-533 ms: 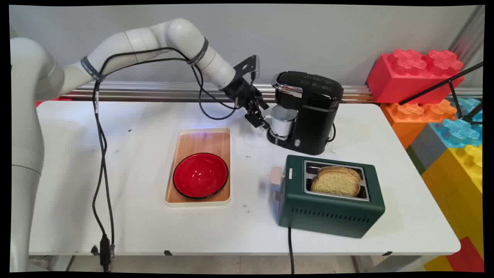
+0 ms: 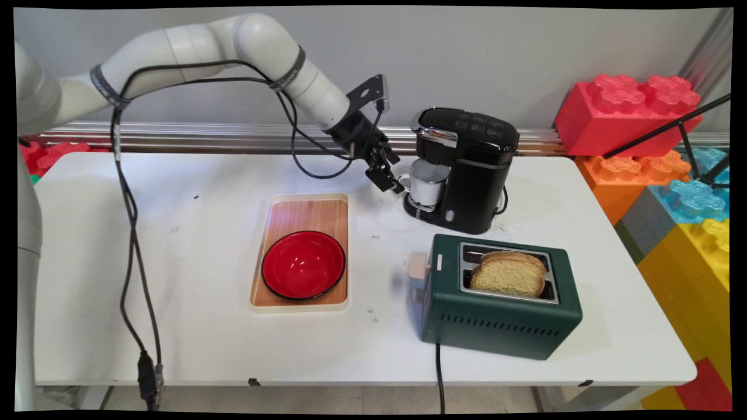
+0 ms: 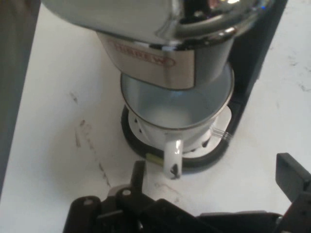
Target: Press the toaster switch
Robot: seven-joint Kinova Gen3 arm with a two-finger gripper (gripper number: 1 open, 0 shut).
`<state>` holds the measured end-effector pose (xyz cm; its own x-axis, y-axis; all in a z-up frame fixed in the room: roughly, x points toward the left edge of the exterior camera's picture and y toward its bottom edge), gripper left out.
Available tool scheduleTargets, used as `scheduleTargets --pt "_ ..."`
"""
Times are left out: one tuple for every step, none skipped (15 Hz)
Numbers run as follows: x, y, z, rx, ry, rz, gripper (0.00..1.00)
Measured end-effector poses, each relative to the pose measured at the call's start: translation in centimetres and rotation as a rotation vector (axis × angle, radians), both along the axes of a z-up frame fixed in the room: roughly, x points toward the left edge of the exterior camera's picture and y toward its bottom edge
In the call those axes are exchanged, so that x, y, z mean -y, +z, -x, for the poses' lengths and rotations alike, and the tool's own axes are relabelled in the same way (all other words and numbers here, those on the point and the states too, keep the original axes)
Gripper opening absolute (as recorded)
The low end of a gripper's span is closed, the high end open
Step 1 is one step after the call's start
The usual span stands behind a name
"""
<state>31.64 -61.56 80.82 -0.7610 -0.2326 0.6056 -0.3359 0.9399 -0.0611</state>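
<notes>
A white mug (image 2: 428,181) stands on the drip plate of a black coffee machine (image 2: 470,169), under its spout. In the hand view the mug (image 3: 177,109) is seen from above, its handle (image 3: 172,159) pointing towards me. My gripper (image 2: 394,184) hovers just left of the mug, tilted down towards it. It is open (image 3: 214,171), one finger (image 3: 138,174) left of the handle and the other (image 3: 291,178) far to the right. Nothing is held; the fingers stay short of the handle.
A wooden tray (image 2: 303,213) holds a red bowl (image 2: 303,265) left of centre. A green toaster (image 2: 499,297) with bread slices (image 2: 509,274) stands in front of the coffee machine. Big toy bricks (image 2: 630,114) are stacked at the right. Black cables hang from the arm.
The arm's elbow has risen and swung left. The gripper has shifted slightly up and left by the mug, still open.
</notes>
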Motion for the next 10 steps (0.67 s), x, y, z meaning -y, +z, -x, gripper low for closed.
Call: scheduleTargets --pt "-0.5 0.5 -0.1 0.001 0.011 -0.005 1.00" --pt "-1.0 0.9 -0.1 0.001 0.021 -0.011 1.00" --pt "-1.5 1.3 -0.2 -0.001 0.028 -0.016 1.00" --pt "-2.0 1.7 -0.4 -0.002 0.035 -0.021 1.00" --pt "-2.4 2.0 -0.5 -0.004 0.040 -0.026 1.00" --pt "-2.8 2.3 -0.6 -0.006 0.045 -0.031 1.00" --pt "-3.2 2.6 -0.6 -0.007 0.048 -0.035 1.00" --pt "-3.8 3.0 -0.8 -0.011 0.053 -0.043 1.00" --pt "-4.3 3.4 -0.8 -0.015 0.055 -0.050 1.00" --pt "-4.9 3.9 -0.8 -0.022 0.058 -0.060 1.00"
